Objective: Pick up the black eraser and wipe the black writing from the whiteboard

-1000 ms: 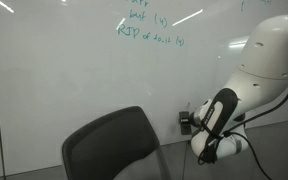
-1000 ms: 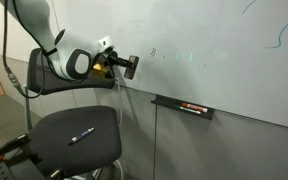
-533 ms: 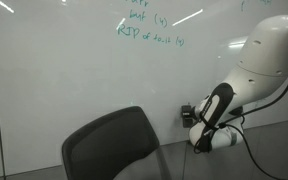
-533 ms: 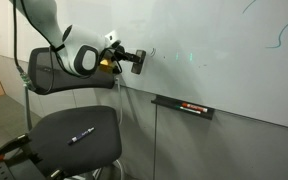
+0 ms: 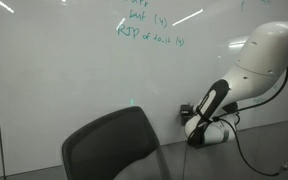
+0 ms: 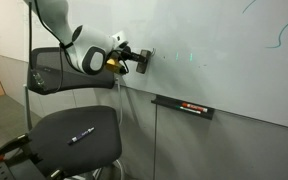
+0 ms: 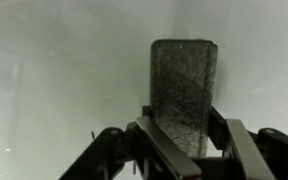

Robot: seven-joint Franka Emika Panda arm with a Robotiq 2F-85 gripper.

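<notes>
I'm holding the black eraser (image 7: 184, 85) clenched between the gripper (image 7: 184, 122) fingers. In an exterior view its far end (image 6: 142, 60) is meeting the whiteboard (image 6: 219, 55), though I cannot tell if it is pressing. A dark ledge (image 6: 182, 105) is sitting lower along the board, and a black chair (image 6: 79, 130) is standing beneath the arm.

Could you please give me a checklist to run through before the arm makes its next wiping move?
1. Black eraser clamped in the gripper: ok.
2. Eraser's flat face turned toward the whiteboard: ok.
3. Eraser pressed onto the board: cannot tell.
4. Black writing in the eraser's path: cannot tell, faint marks show near it.
5. Chair apart from the gripper: ok.
</notes>
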